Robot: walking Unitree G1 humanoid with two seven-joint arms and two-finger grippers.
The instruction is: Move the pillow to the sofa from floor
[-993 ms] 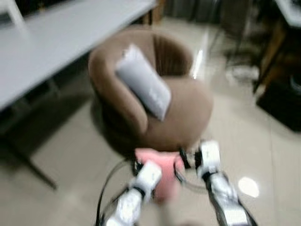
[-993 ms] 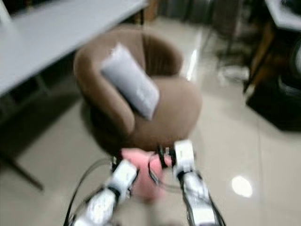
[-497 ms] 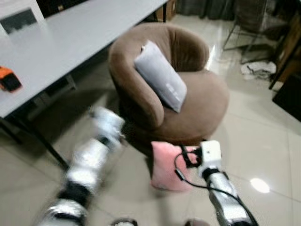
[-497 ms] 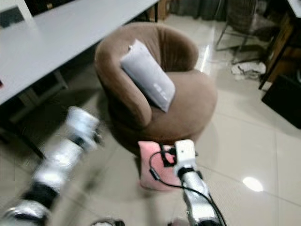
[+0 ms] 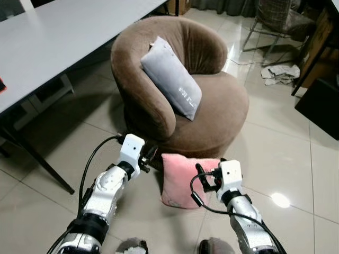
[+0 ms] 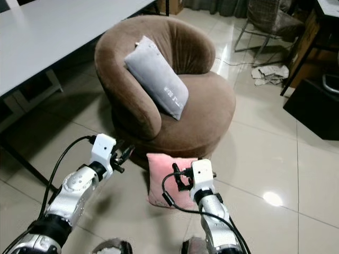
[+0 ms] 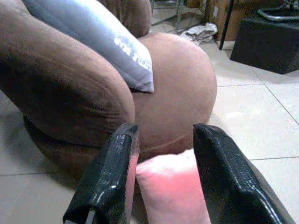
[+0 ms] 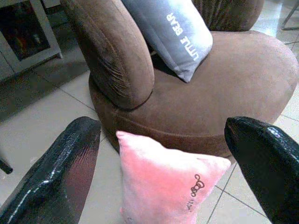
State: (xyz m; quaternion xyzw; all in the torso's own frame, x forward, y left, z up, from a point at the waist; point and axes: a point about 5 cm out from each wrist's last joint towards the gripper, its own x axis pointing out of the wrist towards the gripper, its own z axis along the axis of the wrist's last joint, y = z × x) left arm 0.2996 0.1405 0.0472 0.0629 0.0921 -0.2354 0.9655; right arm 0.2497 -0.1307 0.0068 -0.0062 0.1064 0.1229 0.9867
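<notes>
Two end effectors: both flank the target, low in the frame, one on each side of it.
Pink pillow: stands on edge on the tiled floor, lower centre of the left eye view, just in front of the brown sofa base (whether it leans on the base I cannot tell).
Long axis: roughly upright and slightly tilted, its broad face turned toward the camera, its top edge running left to right in the frame.
Right end effector: toward the pillow's right edge, still short of it with a clear gap; its wrist view shows the fingers spread wide with the pillow seen between them, nothing pinched.
Left end effector: just beside the pillow's upper left corner; fingers parted, the pink top edge seen between them, not gripped.
Nearer arm: the right, by my judgement, though both are close.
Direction for the coming move: the pillow lies straight ahead of both, so closing in from either side looks apt.
Goal spot: the sofa seat, upper centre of the frame, above and beyond the pillow.
Grey pillow: already leans against the sofa's armrest (leave it).
Desk: upper left, well apart.
</notes>
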